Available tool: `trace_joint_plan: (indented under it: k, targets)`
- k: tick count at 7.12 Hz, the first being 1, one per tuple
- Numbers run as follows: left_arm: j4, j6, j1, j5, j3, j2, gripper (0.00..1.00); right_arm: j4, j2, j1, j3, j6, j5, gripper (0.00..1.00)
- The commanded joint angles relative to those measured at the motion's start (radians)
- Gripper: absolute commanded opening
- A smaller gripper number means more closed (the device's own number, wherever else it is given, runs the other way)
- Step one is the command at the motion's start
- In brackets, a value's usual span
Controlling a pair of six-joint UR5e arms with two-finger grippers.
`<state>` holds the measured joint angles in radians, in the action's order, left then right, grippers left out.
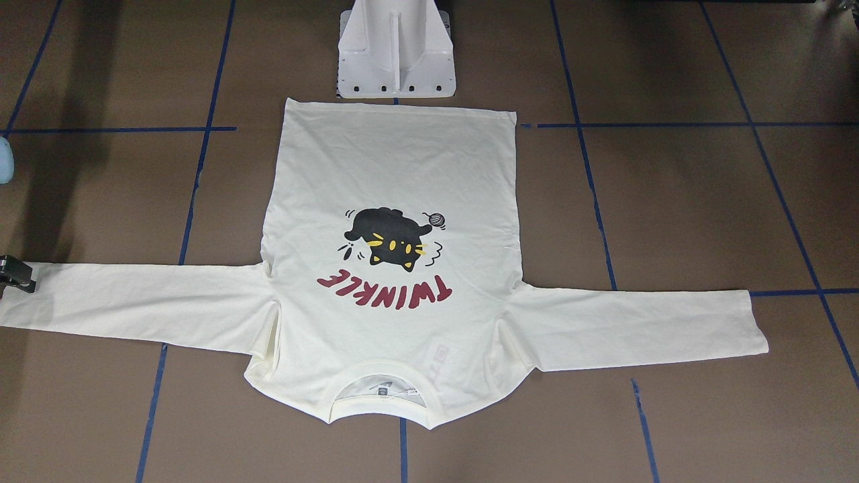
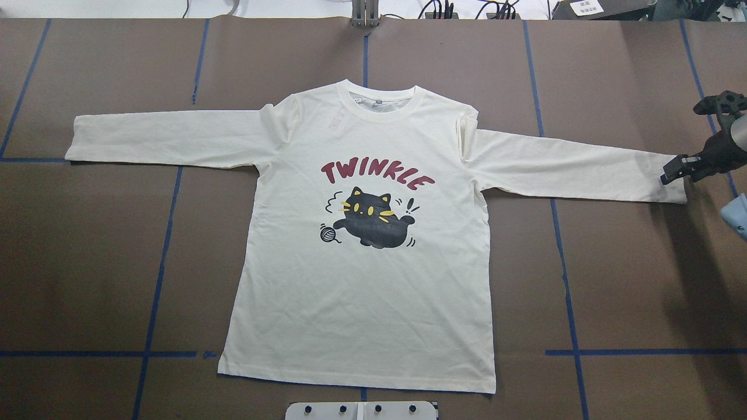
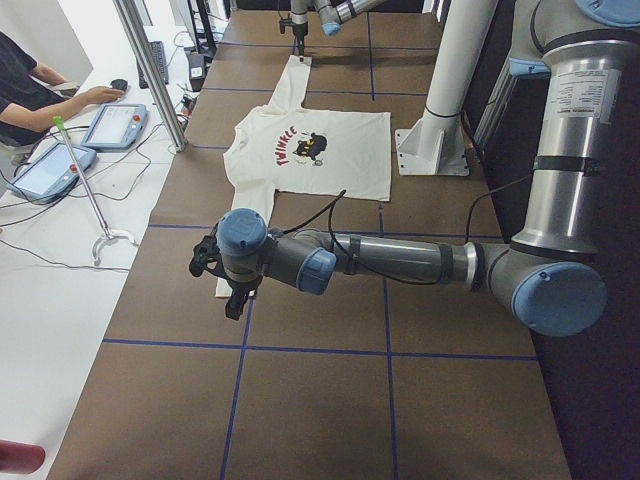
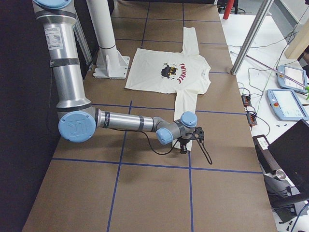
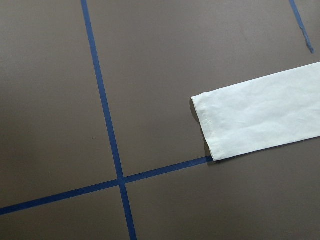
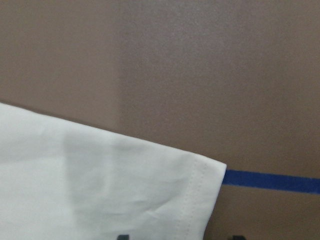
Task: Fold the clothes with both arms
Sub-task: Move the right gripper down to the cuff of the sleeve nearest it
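1. Cream and long-sleeved, the T-shirt (image 2: 362,291) lies flat and print side up in the middle of the brown table (image 2: 87,262). Its hem is towards the white pedestal base (image 1: 396,60) and its ribbed collar (image 2: 385,108) is on the side away from the robot.
2. Red "TWINKLE" lettering (image 2: 376,172) arches over a black cat (image 2: 373,219) on the chest.
3. The left sleeve (image 2: 169,137) and the right sleeve (image 2: 572,166) stretch straight out sideways, both flat on the table.
4. The right gripper (image 2: 674,172) is at the cuff end of the right sleeve. In the right wrist view its two dark fingertips (image 6: 123,236) stand well apart, one over the cloth and the other past the cuff's edge. The fabric between them lies flat and unpinched.
5. The left gripper (image 3: 230,298) hangs over the end of the left sleeve and shows only from the table's end, so I cannot tell whether its jaws are wide or closed.
6. The left wrist view shows the left cuff (image 5: 210,130) flat on the table, with its corner on a blue tape line (image 5: 105,125).
7. A person (image 3: 25,85) sits at a white desk alongside the table.
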<state>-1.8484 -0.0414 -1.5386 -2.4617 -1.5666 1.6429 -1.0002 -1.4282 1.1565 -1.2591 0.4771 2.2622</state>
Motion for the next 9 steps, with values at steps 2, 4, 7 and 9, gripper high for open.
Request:
trace_joint_plan:
  k: [2, 4, 7, 9]
  targets:
    - [0.000, 0.000, 0.000, 0.001, 0.002, 0.002, 1.00, 0.000, 0.000, 0.000, 0.000, 0.000, 0.013, 0.24]
    - [0.000, 0.000, 0.000, 0.000, 0.000, 0.002, 1.00, 0.002, 0.000, 0.000, -0.008, 0.000, 0.025, 0.02]
    - [0.001, -0.002, 0.000, 0.001, 0.000, 0.005, 1.00, 0.008, 0.000, 0.037, -0.109, 0.005, 0.099, 0.00]
    - [0.003, -0.002, 0.000, 0.000, -0.004, 0.009, 1.00, 0.008, 0.094, 0.040, -0.131, 0.131, 0.161, 0.00]
